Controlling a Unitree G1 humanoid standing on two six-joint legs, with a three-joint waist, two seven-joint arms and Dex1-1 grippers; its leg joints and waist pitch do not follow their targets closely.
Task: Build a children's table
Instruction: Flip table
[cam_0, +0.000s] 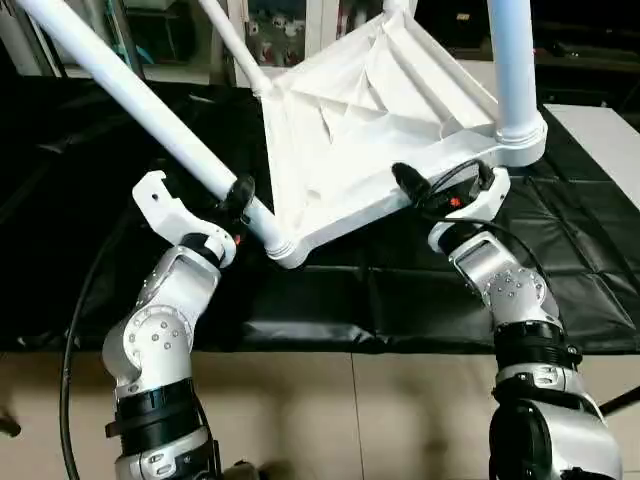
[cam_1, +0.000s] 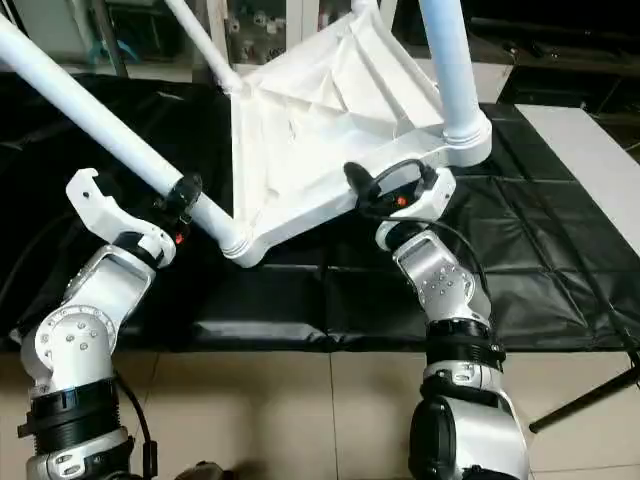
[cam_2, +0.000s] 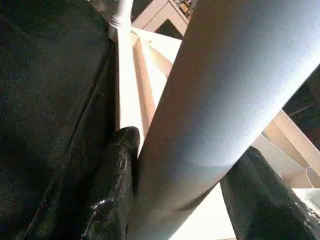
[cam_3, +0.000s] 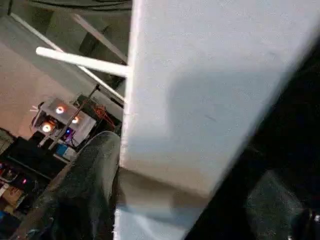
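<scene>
The white plastic X-ribbed square tabletop (cam_0: 370, 150) is tilted; the right hand (cam_0: 440, 190) grips its edge, and the left hand (cam_0: 238, 196) clamps a white tube leg (cam_0: 140, 100).

The long white tube legs (cam_0: 130, 95) are cut off by the upper picture edge. The far corner of the white plastic ribbed tabletop (cam_0: 350, 140) is just in view. The shelf contents behind are blurred beyond telling.
</scene>
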